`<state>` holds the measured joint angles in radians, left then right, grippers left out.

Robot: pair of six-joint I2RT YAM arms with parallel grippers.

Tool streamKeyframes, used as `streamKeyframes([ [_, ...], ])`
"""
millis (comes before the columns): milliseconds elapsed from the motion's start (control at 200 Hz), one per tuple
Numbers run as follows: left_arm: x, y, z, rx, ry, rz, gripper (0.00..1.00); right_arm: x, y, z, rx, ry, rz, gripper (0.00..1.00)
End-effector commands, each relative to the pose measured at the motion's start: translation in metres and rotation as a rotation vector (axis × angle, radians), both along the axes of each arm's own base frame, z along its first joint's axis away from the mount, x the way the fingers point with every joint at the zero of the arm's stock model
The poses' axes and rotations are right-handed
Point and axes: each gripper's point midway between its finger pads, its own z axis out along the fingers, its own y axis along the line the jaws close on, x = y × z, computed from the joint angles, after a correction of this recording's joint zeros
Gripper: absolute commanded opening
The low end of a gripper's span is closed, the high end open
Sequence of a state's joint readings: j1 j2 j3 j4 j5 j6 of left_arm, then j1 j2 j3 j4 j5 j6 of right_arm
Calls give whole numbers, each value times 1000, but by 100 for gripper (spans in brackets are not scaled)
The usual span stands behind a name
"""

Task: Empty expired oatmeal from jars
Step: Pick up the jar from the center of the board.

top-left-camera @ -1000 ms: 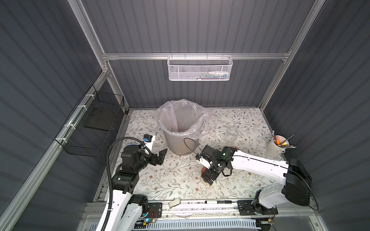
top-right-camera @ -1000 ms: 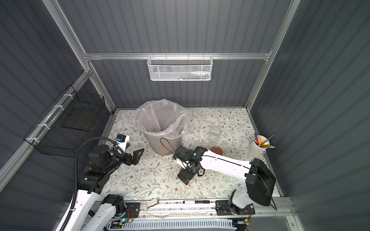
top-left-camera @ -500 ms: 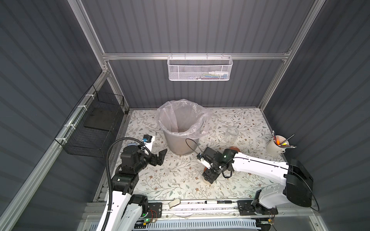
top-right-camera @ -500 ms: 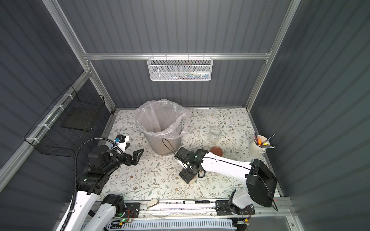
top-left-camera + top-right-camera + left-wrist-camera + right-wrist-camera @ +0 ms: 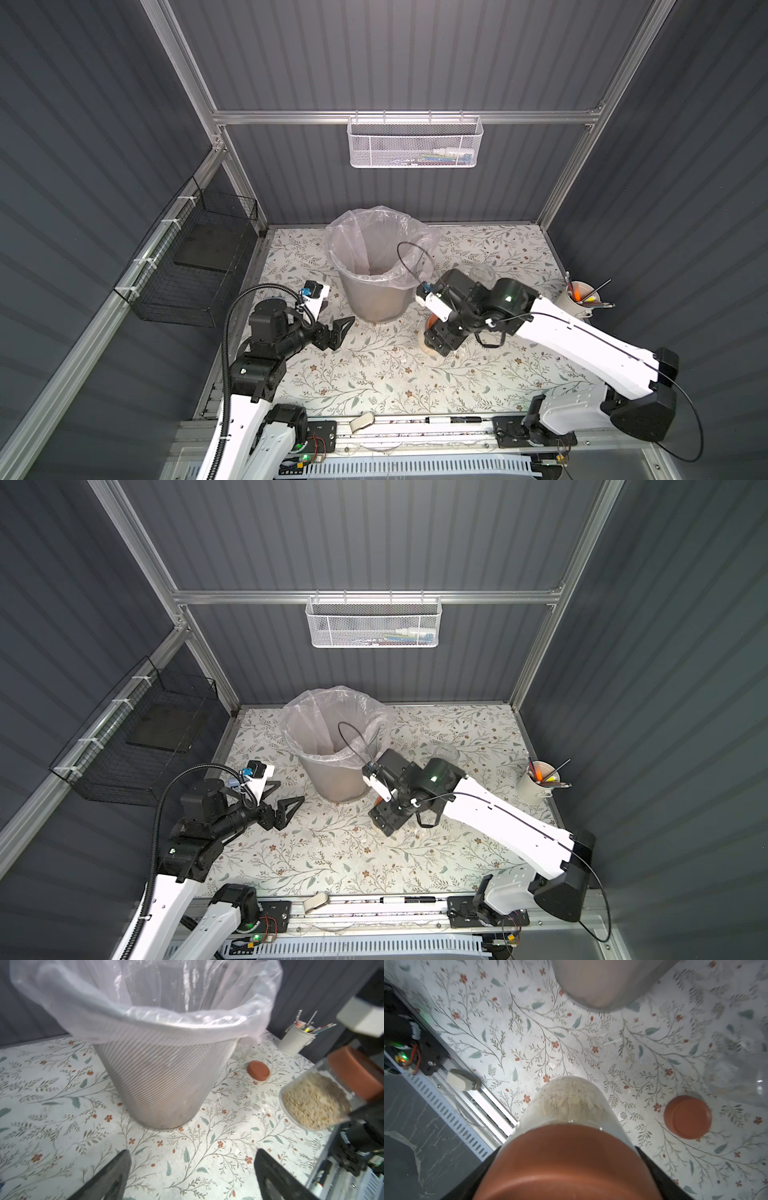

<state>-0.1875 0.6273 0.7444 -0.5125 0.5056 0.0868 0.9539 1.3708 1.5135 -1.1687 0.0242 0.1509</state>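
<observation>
The right gripper [image 5: 566, 1159] is clamped on a jar [image 5: 612, 1122], its 2 black fingers [image 5: 662, 1180] pressed to either side of the terracotta lid [image 5: 566, 1172]; the right wrist view shows that grip close up, while in both top views the arm hides most of it, leaving the gripper [image 5: 440, 338] and a sliver of beige and orange; only the left wrist view shows the jar [image 5: 311, 1088] from the side, tilted, with the oatmeal [image 5: 313, 1105] slumped into the end away from the lid; whether its base touches the table [image 5: 62, 1088] I cannot tell. Count: 2 jars, 2 lids, 1 bin, 1 cup, 2 grippers; the loose lid [image 5: 687, 1116] lies flat on the table near the held jar, plain in both wrist views; the second jar [image 5: 482, 272] stands lidless just beyond the right arm, beside the bin [image 5: 332, 249]; the left gripper [image 5: 338, 328] hangs spread and empty on the bin's other side; the cup [image 5: 577, 303] of pens sits at the table's right edge.
</observation>
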Motion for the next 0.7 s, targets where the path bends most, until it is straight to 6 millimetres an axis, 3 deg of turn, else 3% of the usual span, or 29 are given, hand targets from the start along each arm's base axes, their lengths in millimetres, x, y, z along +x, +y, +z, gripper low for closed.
streamKeyframes([
  [0, -23, -19, 40, -46, -32, -161, 92, -1, -22, 52, -4, -53, -12, 36],
  [155, -39, -32, 84, -91, -87, -292, 93, 16, -19, 102, 19, -112, -8, 36],
  [280, -48, -48, 111, -208, -118, -433, 96, 43, -8, 145, 207, -141, -59, 30],
  [410, -37, -63, 107, -339, -89, -542, 98, 70, 2, 166, 241, -243, -85, 31],
  [485, -25, -69, 102, -370, -81, -570, 98, 75, 15, 173, 288, -254, -52, 32],
  [695, -21, -100, 97, -316, -78, -659, 99, 69, 41, 195, 403, -247, 67, 34],
])
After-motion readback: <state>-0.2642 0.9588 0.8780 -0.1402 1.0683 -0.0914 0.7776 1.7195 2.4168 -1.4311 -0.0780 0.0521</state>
